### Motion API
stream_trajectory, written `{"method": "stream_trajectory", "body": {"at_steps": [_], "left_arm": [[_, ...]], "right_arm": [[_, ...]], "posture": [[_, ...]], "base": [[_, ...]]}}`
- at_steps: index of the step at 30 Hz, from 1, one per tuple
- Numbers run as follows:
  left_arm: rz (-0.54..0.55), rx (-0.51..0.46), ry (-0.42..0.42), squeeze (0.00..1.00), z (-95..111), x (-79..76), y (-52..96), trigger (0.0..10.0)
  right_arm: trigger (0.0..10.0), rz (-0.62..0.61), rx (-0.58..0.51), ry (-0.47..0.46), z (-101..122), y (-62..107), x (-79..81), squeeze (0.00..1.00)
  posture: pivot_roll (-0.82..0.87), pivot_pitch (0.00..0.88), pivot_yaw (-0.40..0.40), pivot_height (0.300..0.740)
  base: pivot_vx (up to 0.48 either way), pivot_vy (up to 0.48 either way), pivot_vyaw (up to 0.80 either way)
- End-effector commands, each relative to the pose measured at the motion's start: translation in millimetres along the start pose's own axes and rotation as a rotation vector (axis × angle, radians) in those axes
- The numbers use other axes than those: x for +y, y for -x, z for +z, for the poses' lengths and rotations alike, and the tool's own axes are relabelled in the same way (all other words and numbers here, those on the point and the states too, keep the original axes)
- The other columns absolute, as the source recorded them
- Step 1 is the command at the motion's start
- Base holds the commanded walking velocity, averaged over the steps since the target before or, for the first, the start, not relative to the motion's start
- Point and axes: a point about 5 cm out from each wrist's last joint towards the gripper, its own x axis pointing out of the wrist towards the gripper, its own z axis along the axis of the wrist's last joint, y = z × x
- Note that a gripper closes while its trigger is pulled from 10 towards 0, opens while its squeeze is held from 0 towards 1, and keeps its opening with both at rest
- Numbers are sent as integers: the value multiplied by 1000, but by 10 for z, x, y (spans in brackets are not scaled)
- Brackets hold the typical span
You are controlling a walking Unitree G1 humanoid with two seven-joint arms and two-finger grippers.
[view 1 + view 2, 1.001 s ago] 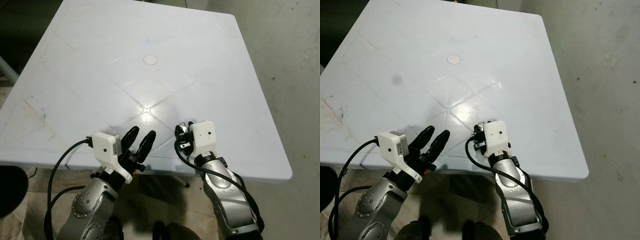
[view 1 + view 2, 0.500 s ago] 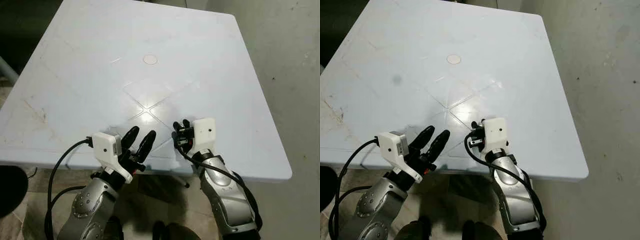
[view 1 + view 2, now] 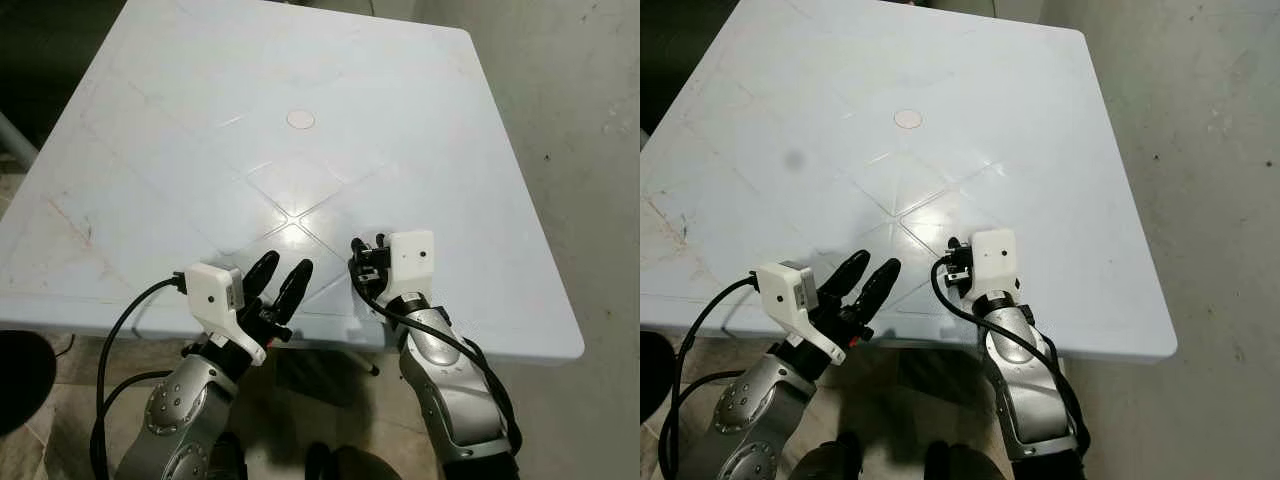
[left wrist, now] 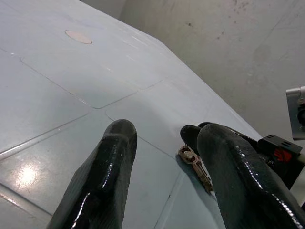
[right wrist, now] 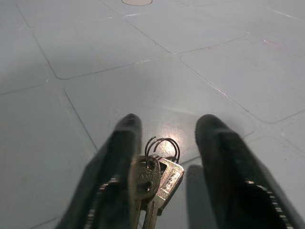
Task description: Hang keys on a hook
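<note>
We see the keys (image 5: 155, 179) lying on the white table (image 3: 200, 150) near its near edge, between the spread fingers of the right gripper (image 5: 167, 143) (nothing clamped). Left gripper (image 3: 280, 280) hovers to the left, fingers apart, holding nothing

Head eyes look down; wrists skim table (image 3: 200, 150).
</note>
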Motion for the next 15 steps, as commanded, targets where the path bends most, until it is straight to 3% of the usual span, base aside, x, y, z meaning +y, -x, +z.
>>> {"method": "stream_trajectory", "body": {"at_steps": [1,12,14,15], "left_arm": [[1,6,11,0,-26,-9,0,10000],[4,4,10,0,-18,-4,-1,10000],[3,3,10,0,-18,-6,-5,10000],[4,2,11,0,-17,-5,-5,10000]], "right_arm": [[10000,14,5,-44,-24,13,48,1000],[10000,50,4,-53,-20,39,102,1000],[10000,37,21,-13,-35,32,114,973],[10000,43,26,-16,-40,31,122,337]], "posture": [[103,235,-111,740],[101,238,-112,740],[102,238,-113,740],[102,238,-113,740]], "base": [[0,0,0],[0,0,0],[0,0,0],[0,0,0]]}}
